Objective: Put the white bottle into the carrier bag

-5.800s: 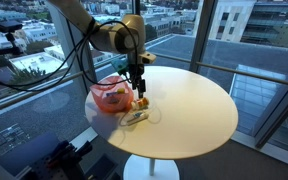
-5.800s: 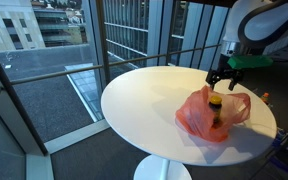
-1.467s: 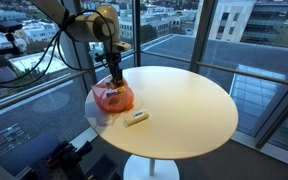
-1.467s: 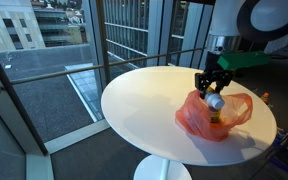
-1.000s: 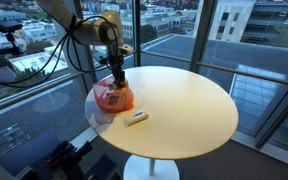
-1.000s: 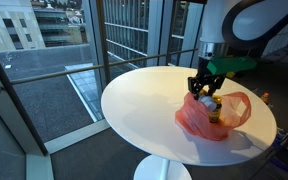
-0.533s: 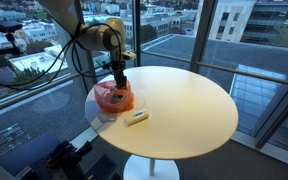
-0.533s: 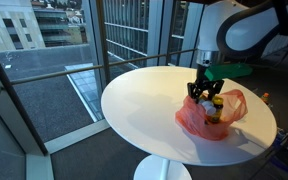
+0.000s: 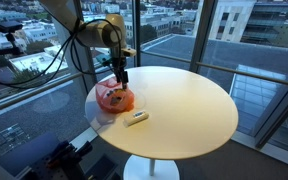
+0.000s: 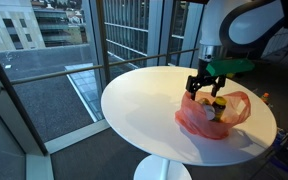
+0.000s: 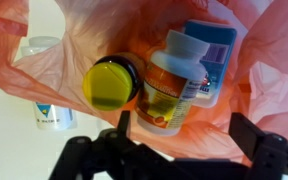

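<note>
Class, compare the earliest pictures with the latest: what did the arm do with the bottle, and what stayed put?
The gripper left the table, carried the white bottle over the orange bag, lowered and let go; the bottle now lies inside, the gripper open above it. The bag and the small bottle beside it stayed put.

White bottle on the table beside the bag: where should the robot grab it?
Probably grip the white bottle mid-body, straight down from above, jaws across its width: it lies on its side on the table, apart from the bag.
</note>
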Controlling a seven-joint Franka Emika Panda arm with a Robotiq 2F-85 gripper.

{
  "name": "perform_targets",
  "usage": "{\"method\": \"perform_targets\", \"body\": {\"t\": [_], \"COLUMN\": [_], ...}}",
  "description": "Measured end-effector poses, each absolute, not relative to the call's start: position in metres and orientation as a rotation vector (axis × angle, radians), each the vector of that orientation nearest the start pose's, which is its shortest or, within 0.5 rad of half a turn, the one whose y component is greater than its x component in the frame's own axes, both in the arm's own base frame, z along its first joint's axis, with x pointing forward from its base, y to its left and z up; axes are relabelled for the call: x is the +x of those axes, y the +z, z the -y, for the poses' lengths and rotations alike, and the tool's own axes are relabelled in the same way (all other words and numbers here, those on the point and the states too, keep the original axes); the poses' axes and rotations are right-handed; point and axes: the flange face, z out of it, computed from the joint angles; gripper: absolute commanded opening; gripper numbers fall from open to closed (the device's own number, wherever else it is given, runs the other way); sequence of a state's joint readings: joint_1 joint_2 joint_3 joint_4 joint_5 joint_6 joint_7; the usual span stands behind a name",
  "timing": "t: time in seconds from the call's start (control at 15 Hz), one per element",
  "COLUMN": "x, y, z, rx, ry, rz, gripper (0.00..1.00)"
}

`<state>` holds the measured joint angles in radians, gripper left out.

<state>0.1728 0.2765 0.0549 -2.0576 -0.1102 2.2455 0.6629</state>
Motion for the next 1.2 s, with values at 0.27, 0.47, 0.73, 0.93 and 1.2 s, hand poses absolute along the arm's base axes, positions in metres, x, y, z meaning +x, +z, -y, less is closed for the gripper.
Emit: {"method": "perform_targets", "body": {"t": [0.27,0.47,0.73,0.93,1.2], "x": [0.557,0.547,0.528,0.512,0.487], "y": [0.33,0.357,0.389,0.411,0.437], "z": [-0.125,-0.119,-0.099,-0.075,-0.05], "rx": [-3.187,-3.192,-3.196,-3.197,-3.178], "ry": [0.043,0.021,-0.028,-0.044,0.013], "rz": [-0.568,-0.537,-0.466,-0.395,-0.306], "gripper": [1.0,1.0,1.0,1.0,1.0]}}
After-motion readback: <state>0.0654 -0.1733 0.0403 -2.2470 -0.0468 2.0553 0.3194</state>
